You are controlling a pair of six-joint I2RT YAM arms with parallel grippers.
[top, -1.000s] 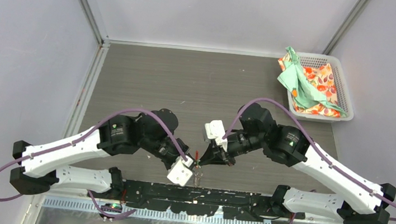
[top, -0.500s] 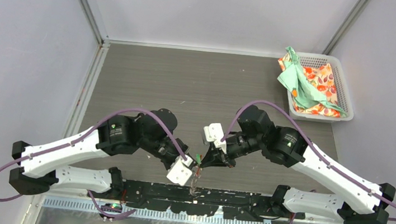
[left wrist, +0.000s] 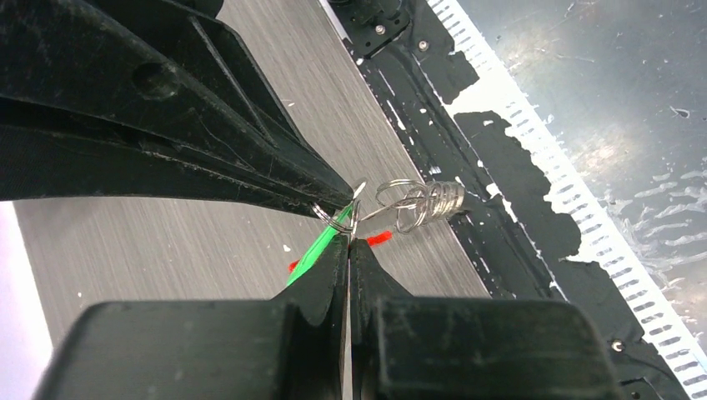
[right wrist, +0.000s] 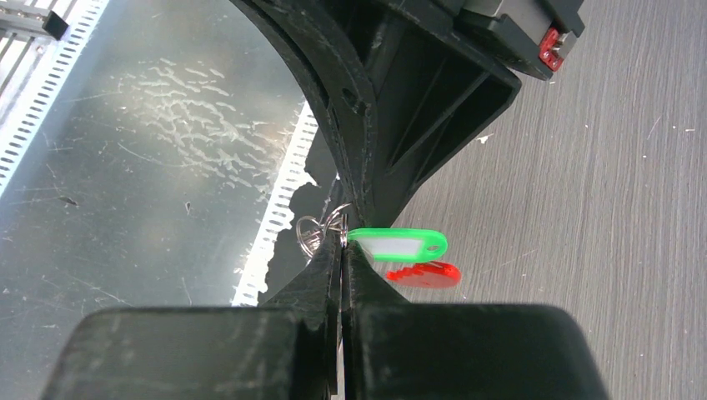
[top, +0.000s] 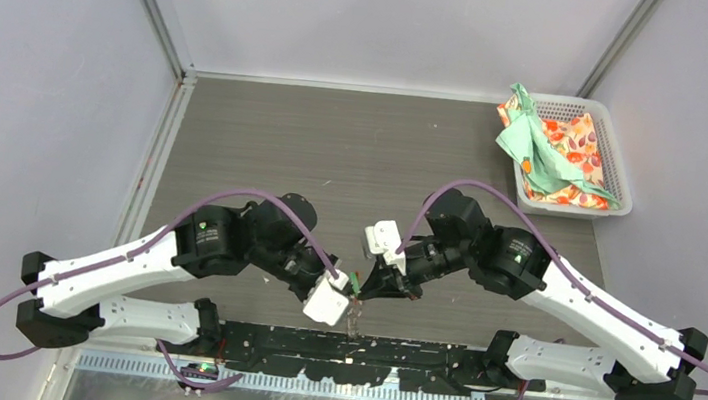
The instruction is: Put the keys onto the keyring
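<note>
A white basket at the surface's far right holds crumpled floral and green cloth. Above the near edge, the closed left fingers and closed right fingers meet at the keyring's silver wire coils, beside a green key tag and red tab.
</note>
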